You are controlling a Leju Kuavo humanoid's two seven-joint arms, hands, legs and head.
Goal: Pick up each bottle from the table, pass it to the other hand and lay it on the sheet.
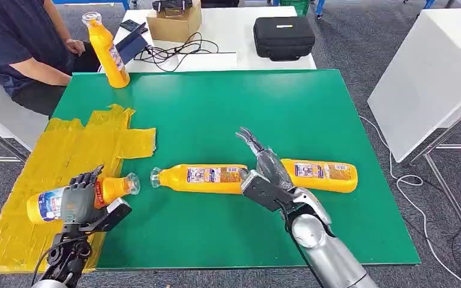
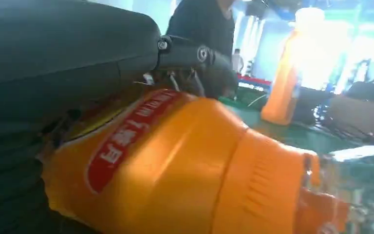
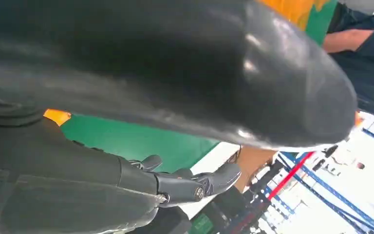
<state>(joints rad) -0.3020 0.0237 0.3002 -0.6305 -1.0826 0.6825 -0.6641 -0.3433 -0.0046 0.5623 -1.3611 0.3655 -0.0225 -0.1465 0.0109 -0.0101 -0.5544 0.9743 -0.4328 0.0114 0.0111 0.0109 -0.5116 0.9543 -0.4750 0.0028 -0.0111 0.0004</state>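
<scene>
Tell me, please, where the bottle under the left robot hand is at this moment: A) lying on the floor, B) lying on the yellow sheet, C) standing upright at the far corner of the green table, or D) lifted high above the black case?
B: the left robot hand is open over the bottle, which lies on its side on the yellow sheet, cap towards the table's middle.

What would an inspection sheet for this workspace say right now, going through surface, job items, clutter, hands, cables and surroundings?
Surface: green table, yellow sheet taped over its left side.
Job's things: released bottle on the sheet; two lying bottles mid-table; upright bottle at the far left corner.
Clutter: nothing seen on the green table.
Hands: left hand open over the released bottle; right hand open above the lying bottles.
Cables: black cables on the white table behind; white cable on the floor.
Surroundings: seated person, cardboard box, black case.
</scene>
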